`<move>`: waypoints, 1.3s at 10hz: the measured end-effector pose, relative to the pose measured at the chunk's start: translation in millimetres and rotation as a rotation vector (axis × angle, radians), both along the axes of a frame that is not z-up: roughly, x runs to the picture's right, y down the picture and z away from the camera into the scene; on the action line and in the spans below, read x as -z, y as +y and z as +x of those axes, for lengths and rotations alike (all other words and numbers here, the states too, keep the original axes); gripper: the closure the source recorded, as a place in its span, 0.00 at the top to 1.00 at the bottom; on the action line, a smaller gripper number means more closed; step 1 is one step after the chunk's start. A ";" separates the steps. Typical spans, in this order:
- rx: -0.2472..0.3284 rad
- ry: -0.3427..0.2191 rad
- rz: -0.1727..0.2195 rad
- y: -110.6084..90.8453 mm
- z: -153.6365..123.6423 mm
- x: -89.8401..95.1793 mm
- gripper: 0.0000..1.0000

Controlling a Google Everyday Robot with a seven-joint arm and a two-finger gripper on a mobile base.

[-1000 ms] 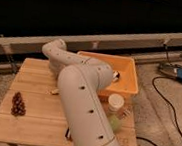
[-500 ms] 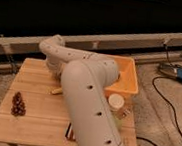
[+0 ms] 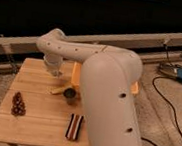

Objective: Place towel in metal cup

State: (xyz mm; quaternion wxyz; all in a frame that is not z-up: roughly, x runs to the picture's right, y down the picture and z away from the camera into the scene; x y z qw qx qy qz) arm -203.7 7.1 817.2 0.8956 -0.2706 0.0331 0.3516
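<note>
The arm is arching over the bench, w/ the gripper hanging over the back-left area, just up & left of the metal cup. The fingers are sitting clenched; whether any cloth is pinched btwn them can't be told. The towel isn't showing anywhere, so it's prob. hidden by the arm or bunched in the grip.

The metal cup is standing upright on the bench, near the front-left corner of the orange tray, w/ a yellowish item lying just beside its left. A dark striped block & a pine-cone-like cluster are lying well apart from it.

Judging the step as carrying over to the cup. Doing it well is meaning:
- centring the gripper over the cup mouth, not the rim
- lowering until any hanging cloth is entering the opening before releasing
- avoiding side-swipes, since a small cup is prob. tipping easily
- staying clear of the tray wall & the yellowish item

If nothing's in the grip, finding the towel is coming first.
</note>
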 end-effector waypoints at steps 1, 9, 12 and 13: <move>0.000 -0.005 0.001 5.3 5.7 13.8 0.00; -0.001 -0.007 -0.105 63.9 42.2 111.7 0.00; -0.011 0.008 -0.169 82.8 51.9 119.4 0.00; -0.018 0.020 -0.188 88.2 56.0 120.1 0.00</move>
